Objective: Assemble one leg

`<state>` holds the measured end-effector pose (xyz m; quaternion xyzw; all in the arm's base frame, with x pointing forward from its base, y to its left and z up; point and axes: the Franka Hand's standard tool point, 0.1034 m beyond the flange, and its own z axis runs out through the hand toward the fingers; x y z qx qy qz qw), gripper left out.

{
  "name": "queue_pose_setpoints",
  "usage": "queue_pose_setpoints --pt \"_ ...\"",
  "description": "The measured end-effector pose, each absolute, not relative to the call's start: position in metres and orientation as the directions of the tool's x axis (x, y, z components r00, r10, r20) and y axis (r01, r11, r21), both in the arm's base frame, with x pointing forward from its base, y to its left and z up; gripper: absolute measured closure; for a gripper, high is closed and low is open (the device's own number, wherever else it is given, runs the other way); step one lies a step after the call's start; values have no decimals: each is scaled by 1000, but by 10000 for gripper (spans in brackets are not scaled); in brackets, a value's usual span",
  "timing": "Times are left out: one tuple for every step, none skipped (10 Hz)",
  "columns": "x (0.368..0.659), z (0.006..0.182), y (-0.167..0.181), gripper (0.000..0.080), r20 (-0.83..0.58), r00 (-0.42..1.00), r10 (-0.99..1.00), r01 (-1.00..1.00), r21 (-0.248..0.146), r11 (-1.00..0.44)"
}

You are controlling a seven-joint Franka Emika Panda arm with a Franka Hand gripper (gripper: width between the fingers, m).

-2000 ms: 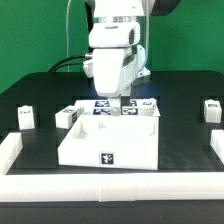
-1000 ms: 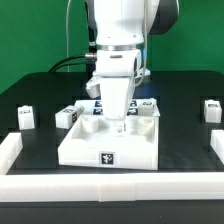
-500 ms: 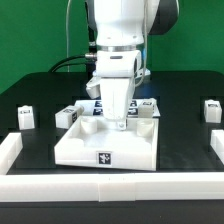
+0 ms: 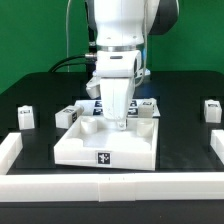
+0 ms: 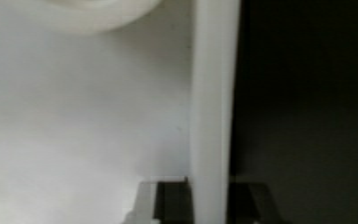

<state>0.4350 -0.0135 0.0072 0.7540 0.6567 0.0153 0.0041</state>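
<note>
A black counter [image 4: 40, 92] is seen in the exterior view, edged at the front by a white rail [image 4: 110, 185], and its middle is taken up by a large flat white panel [image 4: 85, 148]. The arm [image 4: 118, 40] is lowered over the far edge of that panel, and the pincer [image 4: 118, 123] is set down on it; no leg is held. The nearest leg [image 4: 67, 117] is found just beside the panel's far corner on the exterior view's right, resting on the counter and apart from the pincer, so a reach for it is judged to run toward that side. Its long axis cannot be told at this size. A second leg [image 4: 25, 117] is placed further out on the same side, and a third leg [image 4: 211, 109] well apart on the exterior view's left. What the exterior view hides is supplied by the wrist view: the thin edge of the panel [image 5: 87, 120] is seen running between the two fingers [image 5: 169, 205], which are drawn narrow and appear to be clamped on it, with a round socket [image 5: 87, 8] further along. No leg is shown there.
</note>
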Motion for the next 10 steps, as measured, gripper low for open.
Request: queue_pose_setpoints --pt "435 7 -13 742 18 137 990 990 26 -137" --pt "435 7 -13 742 18 136 991 990 26 -137" --pt "439 7 -9 742 16 104 994 994 22 -104" --pt "445 7 1 742 16 71 997 997 18 -71" --pt "454 7 14 741 17 35 999 999 19 -35" --pt "461 7 26 741 19 11 1000 1000 25 -11" --pt "466 7 37 741 22 -9 1000 1000 28 8" --pt "471 8 54 741 28 -37 999 999 31 36" --pt "474 8 65 741 34 -56 998 998 36 55" --pt "477 8 71 741 36 -46 998 998 40 44"
